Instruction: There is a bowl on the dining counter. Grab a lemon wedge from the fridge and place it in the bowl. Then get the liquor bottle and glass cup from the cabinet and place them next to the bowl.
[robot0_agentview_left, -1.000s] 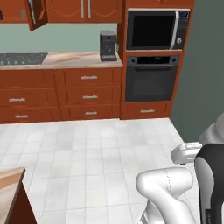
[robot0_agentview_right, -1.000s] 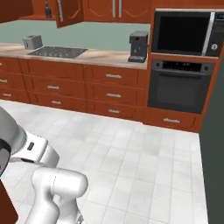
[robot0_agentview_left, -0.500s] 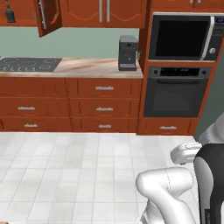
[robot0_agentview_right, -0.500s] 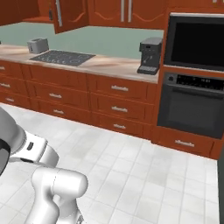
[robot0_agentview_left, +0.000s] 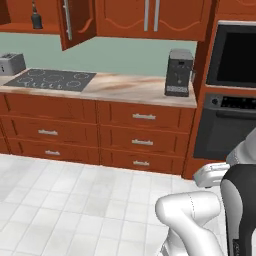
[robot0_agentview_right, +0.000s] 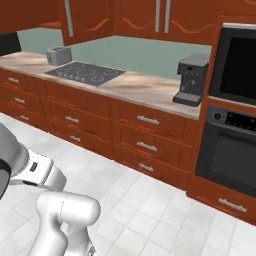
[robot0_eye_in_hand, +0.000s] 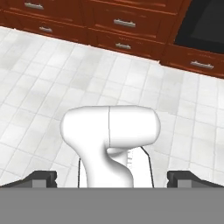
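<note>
Open cabinet: dark liquor bottle on shelf.

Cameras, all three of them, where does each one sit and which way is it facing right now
Left base view: behind the arm to its left, facing the coffee machine, cooktop and open cabinet door; white arm at lower right.
Right base view: behind to the right, facing the same counter and oven; arm at lower left.
Hand view: on the hand, angled down at floor tiles and drawers; open gripper tips at the bottom.
Both base views share coffee machine, cooktop, toaster.
</note>
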